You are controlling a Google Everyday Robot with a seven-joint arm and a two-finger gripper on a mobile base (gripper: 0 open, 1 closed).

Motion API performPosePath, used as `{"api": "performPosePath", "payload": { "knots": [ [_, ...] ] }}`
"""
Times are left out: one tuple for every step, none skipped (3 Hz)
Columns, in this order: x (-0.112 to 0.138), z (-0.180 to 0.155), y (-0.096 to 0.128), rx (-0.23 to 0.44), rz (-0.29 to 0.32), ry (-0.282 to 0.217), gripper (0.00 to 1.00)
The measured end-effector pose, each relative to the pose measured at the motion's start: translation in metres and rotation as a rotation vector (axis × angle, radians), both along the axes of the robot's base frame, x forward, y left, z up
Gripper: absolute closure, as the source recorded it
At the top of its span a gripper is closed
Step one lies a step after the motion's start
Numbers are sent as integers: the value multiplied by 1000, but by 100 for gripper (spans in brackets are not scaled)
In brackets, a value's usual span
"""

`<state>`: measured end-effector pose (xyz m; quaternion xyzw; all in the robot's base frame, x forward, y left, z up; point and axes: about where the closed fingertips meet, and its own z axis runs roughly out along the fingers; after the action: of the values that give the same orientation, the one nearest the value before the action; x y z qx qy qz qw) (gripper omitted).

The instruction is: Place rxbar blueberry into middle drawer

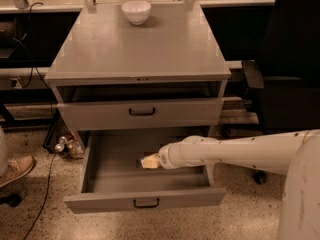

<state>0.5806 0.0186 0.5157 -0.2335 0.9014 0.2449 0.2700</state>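
Note:
The middle drawer [112,176] is pulled open, its front with the black bar handle [146,202] toward me. My white arm reaches in from the right. My gripper [150,161] is low inside the drawer, near the middle of its floor. A small dark shape [140,162] lies at the gripper's tip; it may be the rxbar blueberry, but I cannot tell whether it is that or a shadow. No other part of the bar shows.
The upper drawer front [142,113] is closed above the open one. A white bowl [136,11] stands at the back of the cabinet top. A black office chair [292,59] is at the right. Cables, small bottles [66,145] and a shoe [15,168] lie at the left.

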Motion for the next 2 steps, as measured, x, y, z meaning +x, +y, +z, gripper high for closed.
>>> {"api": "performPosePath", "payload": {
  "knots": [
    [19, -12, 9, 20, -9, -34, 50],
    [33, -22, 19, 42, 4, -52, 20]
  ]
}}
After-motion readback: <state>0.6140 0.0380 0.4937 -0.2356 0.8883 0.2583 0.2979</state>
